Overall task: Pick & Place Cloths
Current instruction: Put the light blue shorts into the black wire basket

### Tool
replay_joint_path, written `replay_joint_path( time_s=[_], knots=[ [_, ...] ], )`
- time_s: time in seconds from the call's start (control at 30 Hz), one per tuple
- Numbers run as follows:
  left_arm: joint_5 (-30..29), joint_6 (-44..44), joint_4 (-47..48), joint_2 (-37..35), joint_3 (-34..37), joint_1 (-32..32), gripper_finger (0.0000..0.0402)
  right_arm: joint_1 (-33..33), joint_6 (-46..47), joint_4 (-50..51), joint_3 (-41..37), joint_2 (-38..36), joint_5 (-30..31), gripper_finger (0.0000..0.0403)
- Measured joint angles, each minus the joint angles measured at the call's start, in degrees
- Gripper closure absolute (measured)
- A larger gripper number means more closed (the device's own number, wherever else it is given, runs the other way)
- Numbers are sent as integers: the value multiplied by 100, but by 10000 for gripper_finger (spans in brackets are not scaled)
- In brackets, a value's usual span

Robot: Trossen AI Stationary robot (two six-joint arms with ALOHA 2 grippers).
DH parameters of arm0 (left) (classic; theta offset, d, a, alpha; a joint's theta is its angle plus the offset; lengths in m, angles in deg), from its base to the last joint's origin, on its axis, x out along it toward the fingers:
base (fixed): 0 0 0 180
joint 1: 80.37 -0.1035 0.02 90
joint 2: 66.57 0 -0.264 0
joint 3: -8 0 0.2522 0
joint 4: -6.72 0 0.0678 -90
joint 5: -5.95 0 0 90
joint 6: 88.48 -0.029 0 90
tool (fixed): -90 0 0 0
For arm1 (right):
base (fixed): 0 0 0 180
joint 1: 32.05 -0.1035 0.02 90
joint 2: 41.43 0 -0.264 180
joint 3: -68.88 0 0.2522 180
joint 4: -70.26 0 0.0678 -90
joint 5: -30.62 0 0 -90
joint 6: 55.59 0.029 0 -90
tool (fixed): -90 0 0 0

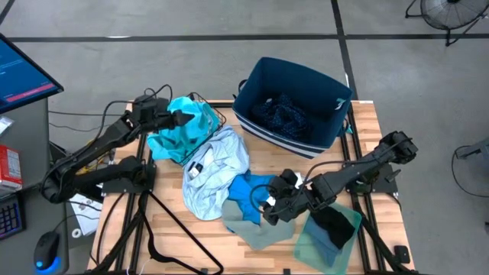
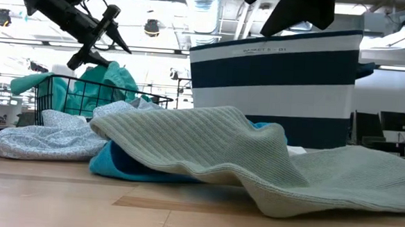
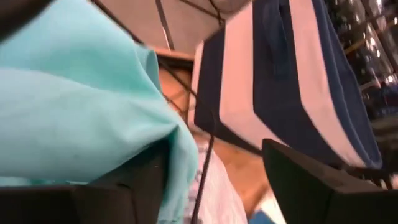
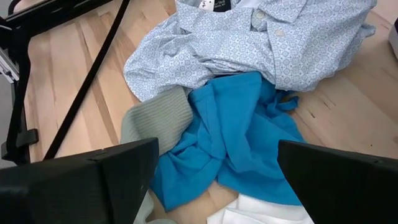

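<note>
I had the desk (image 1: pixel 359 134) under both arms, a slatted wooden top. The navy fabric bin (image 1: pixel 293 107) stood at its far edge with one dark navy patterned cloth (image 1: pixel 280 113) bunched inside. Next in bulk, the pale blue-white shirt (image 1: pixel 215 169) sprawled across the middle of the desk, and a pale turquoise cloth (image 1: pixel 183 131) hung over a wire basket (image 2: pixel 85 93) at the far left corner. The bright blue cloth (image 4: pixel 233 134) lay against the shirt's near edge, a grey ribbed cloth (image 4: pixel 158 118) tucked beside and partly under it, and a corner of a white cloth (image 4: pixel 261 214) showed touching the blue one. At the near right, one translucent green tray (image 1: pixel 306 244) held a small black cloth (image 1: pixel 332 225) and a blue-grey one. That made eight cloths I could count, one of each kind. My left hand (image 1: pixel 182 118) sat at the turquoise cloth above the basket; in its wrist view the fingers stood apart with turquoise fabric draped over one finger, but I could not tell whether it gripped. My right hand (image 1: pixel 273 205) hovered over the blue cloth with its fingers (image 4: pixel 93 177) spread wide, holding nothing.
</note>
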Motion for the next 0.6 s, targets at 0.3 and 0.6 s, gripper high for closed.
replay_joint_path(
  time_s=[0.3, 0.6],
  knots=[
    [1259, -16, 225, -308, 0, 298, 127, 0, -23, 81, 0, 0, -2, 81],
    [1052, -176, 1269, -780, -2, 535, 141, 0, -41, 117, 0, 0, -2, 81]
  ],
)
